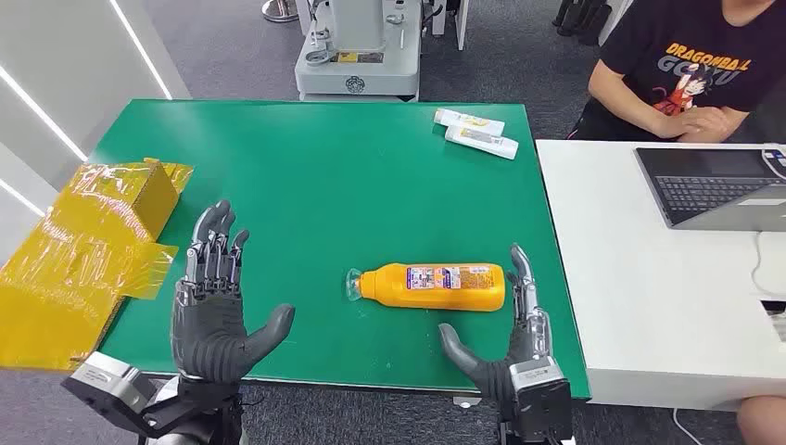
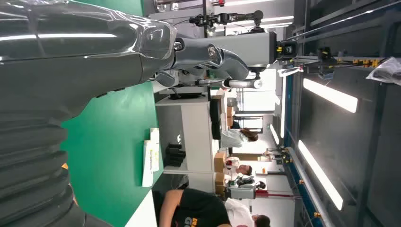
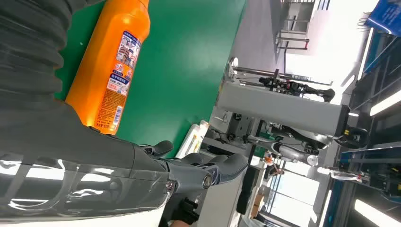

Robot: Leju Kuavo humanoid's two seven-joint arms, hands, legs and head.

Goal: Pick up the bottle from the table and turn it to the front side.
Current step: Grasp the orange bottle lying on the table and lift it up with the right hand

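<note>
A: The bottle lies on its side on the table, label up, cap end blurred.

B: The right hand flanks its base, fingers spread, holding nothing. The left hand is splayed, empty, well apart.

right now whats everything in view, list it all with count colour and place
bottle: 1, orange with a printed label, lying on its side near the table's front edge
tubes: 2, white with yellow print, far right corner of the table
table: 1, green, in front of the robot
cardboard box: 1, yellow-taped, open, at the table's left edge
white desk: 1, right of the table
laptop: 1, grey, on the white desk
person: 1, black printed shirt, seated behind the desk
left hand: open, over the table's front left
right hand: open, beside the bottle's base
</note>
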